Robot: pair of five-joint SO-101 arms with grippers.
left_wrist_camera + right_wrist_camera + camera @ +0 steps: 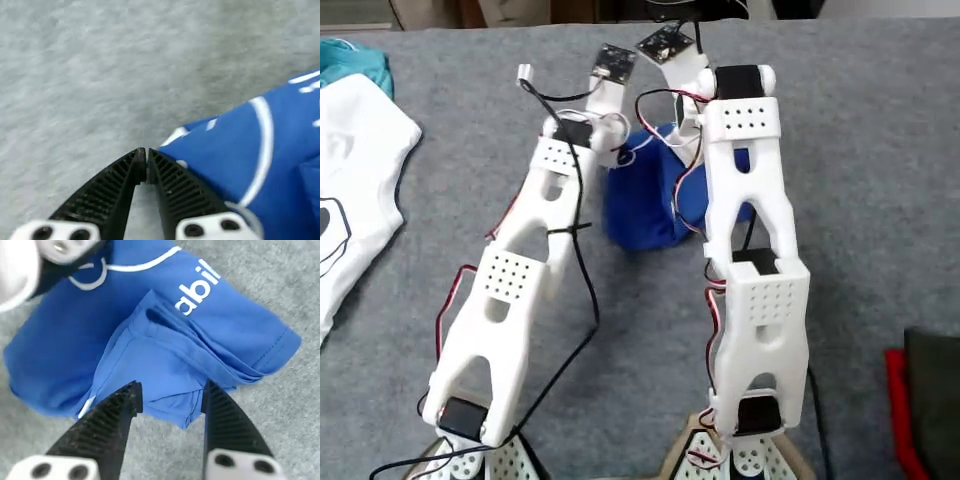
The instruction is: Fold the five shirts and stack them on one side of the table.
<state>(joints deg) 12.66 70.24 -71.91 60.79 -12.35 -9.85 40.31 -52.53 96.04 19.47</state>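
Blue shirt (638,215) lies bunched on the worktop (880,140) between my arms; left claw (145,162) clenched at its edge, perhaps pinning it, right claw (170,390) spread over the fold, ready to seize.

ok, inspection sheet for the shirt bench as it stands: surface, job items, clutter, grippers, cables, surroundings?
Surface: grey felt table, no stains seen.
Job's things: blue shirt bunched and part-folded at centre, between the arms; white shirt spread at the left edge; teal shirt at the far left corner; red garment and dark garment at the near right edge.
Clutter: nothing seen.
Grippers: left gripper shut, tips beside the blue shirt's edge; right gripper open over its folded layers.
Cables: black cable hangs loose off the left arm; servo wires on both arms.
Surroundings: too cropped to tell.
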